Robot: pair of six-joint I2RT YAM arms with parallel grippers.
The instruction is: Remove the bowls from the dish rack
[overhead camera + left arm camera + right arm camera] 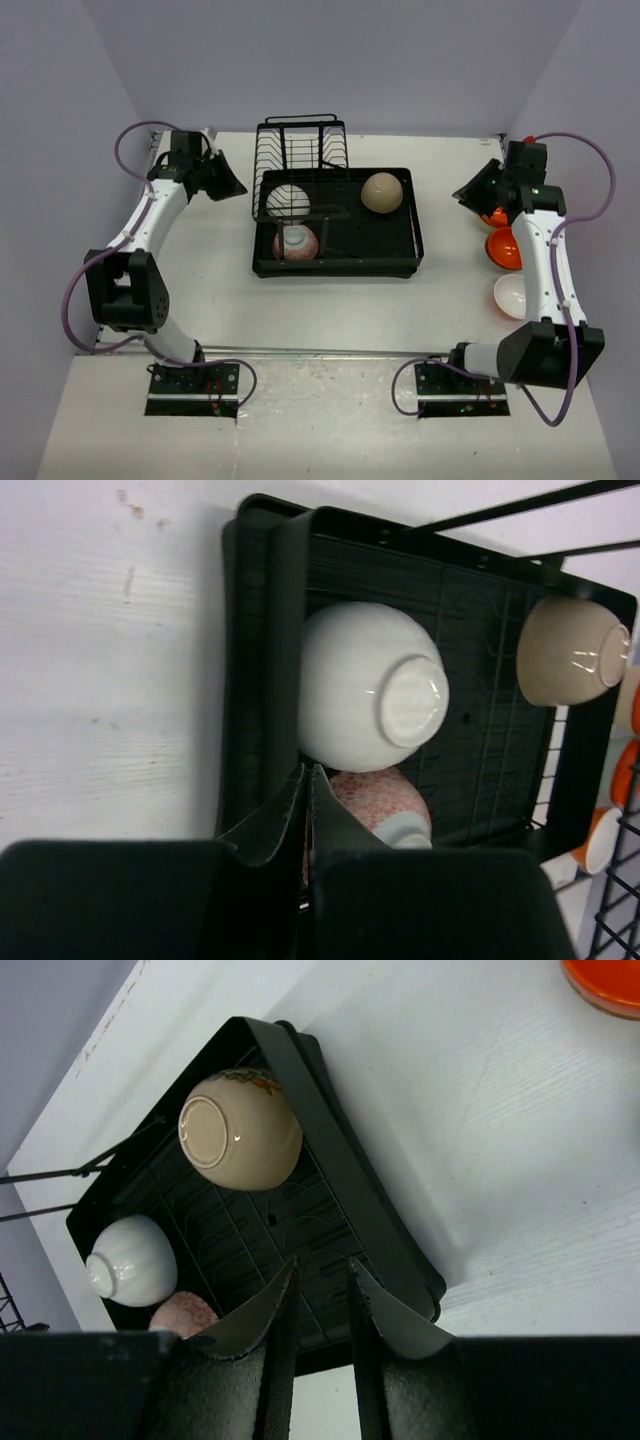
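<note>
The black dish rack (400, 262) sits mid-table and holds three bowls: a white bowl (287, 202), a pink speckled bowl (296, 243) and a beige bowl (382, 192). My left gripper (232, 185) is shut and empty, just left of the rack. In the left wrist view its tips (306, 770) hover over the rack's rim (250, 680), near the white bowl (365, 685) and the pink bowl (385, 802). My right gripper (465, 195) is slightly open and empty, right of the rack. In the right wrist view it (322, 1263) faces the rack (340, 1180) and the beige bowl (240, 1130).
An orange bowl (505, 248) and a white bowl (512, 296) stand on the table at the right, under my right arm. Another orange bowl (495, 216) shows partly behind the right gripper. The rack's upright wire section (300, 150) stands at its back left.
</note>
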